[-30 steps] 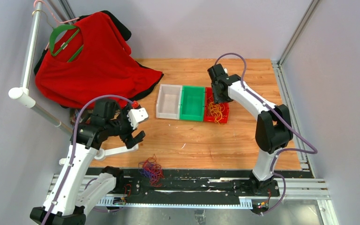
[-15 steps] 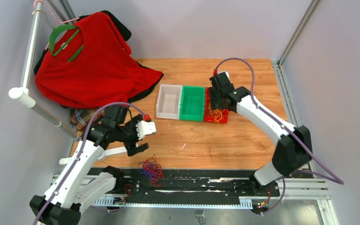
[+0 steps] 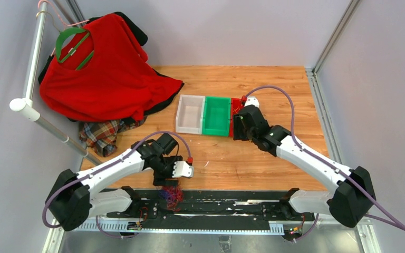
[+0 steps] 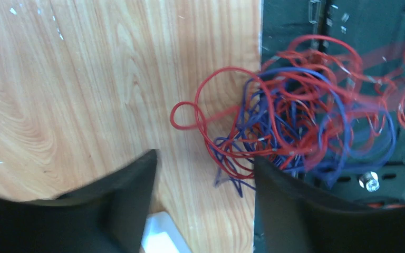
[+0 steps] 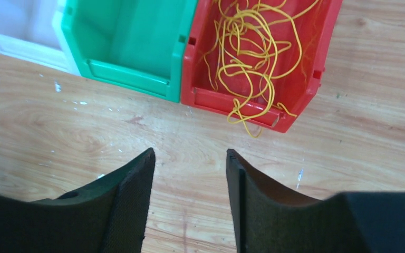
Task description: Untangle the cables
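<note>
A tangle of red and purple-blue cables [image 4: 295, 100] lies across the table's near edge and the black rail, seen in the top view as the cables [image 3: 172, 195]. My left gripper [image 4: 204, 164] hovers open just over the tangle's edge, with red and purple loops lying between its fingers; from above the left gripper [image 3: 169, 183] covers part of the pile. Yellow cables [image 5: 248, 52] lie loose in the red bin [image 5: 205, 100], one loop hanging over its front wall. My right gripper [image 5: 190, 155] is open and empty above bare wood in front of that bin, shown from above as the right gripper [image 3: 238, 132].
A green bin [image 3: 216, 116] and a white bin [image 3: 190, 113] stand in a row left of the red bin [image 3: 235, 103]. A red shirt [image 3: 105, 68] on a hanger and a plaid cloth [image 3: 103, 134] lie at the back left by a white rack pole [image 3: 31, 63].
The left arm swung down and right to the near edge, over the red and purple tangle, its jaws narrowing slightly. The right gripper pulled back from the red bin, leaving the yellow cables inside.
</note>
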`<state>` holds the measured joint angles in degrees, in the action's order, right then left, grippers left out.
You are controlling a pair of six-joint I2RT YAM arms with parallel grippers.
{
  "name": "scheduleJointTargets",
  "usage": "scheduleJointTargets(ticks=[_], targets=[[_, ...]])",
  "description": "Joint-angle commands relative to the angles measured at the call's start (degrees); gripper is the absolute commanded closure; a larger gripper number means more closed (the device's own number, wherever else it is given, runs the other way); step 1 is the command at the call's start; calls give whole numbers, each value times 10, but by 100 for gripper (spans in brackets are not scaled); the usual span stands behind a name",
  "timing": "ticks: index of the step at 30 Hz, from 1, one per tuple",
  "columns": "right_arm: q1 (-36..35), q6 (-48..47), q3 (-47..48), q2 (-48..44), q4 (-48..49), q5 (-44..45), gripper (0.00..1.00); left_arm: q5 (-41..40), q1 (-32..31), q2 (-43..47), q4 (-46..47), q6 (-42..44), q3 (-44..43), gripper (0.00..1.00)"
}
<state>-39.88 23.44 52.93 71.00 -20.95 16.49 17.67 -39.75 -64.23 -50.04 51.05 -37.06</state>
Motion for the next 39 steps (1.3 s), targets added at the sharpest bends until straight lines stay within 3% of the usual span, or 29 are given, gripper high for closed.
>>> scheduleJointTargets(ticks=[1,3,5,6,7,11,15,19,22,27,39], targets=[[-5,18,-2,-32,33,3,51,-33,-16,-33,118,-18,24,38],[-4,18,-2,-41,32,6,59,-45,-16,-49,143,-26,24,56],[-4,18,-4,-51,33,11,66,-70,-16,-56,171,-40,18,86],[-4,18,-5,-55,33,14,69,-86,-16,-56,182,-44,12,96],[-5,18,-7,-59,34,16,72,-100,-16,-56,188,-46,4,99],[-4,19,-10,-73,34,25,81,-130,-3,-42,205,-51,-29,99],[-5,21,-13,-82,38,20,83,-133,17,-41,187,-55,-78,99],[-5,36,-27,-88,47,0,74,-126,21,-29,163,-68,-100,99],[-13,47,-56,-91,92,-40,59,-114,21,-16,147,-77,-104,99],[-69,37,-92,-70,190,-104,48,-96,21,9,122,-100,-111,99],[-185,30,-54,77,355,-236,43,-59,21,49,89,-150,-134,99]])
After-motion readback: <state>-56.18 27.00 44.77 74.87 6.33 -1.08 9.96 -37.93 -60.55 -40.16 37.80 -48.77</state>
